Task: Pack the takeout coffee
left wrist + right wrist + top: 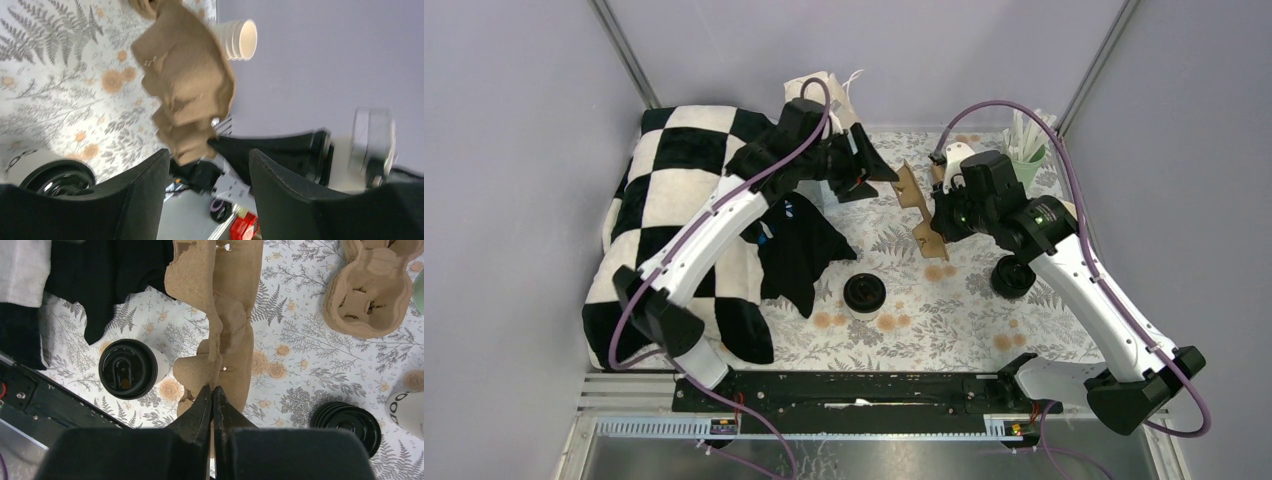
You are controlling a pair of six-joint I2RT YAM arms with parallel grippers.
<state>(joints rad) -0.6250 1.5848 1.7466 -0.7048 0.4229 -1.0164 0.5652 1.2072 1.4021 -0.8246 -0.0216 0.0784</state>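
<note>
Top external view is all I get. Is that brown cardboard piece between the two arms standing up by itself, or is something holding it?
Observer: Something is holding it. The right wrist camera shows the right gripper shut on the edge of that cardboard cup carrier.
Operator: Does the other arm grip it too?
Observer: No. The left wrist camera shows the left gripper open, with the carrier's end just in front of it.
Operator: Is that the only carrier?
Observer: No. The right wrist camera shows a second carrier lying on the table, which your view mostly misses.
</note>
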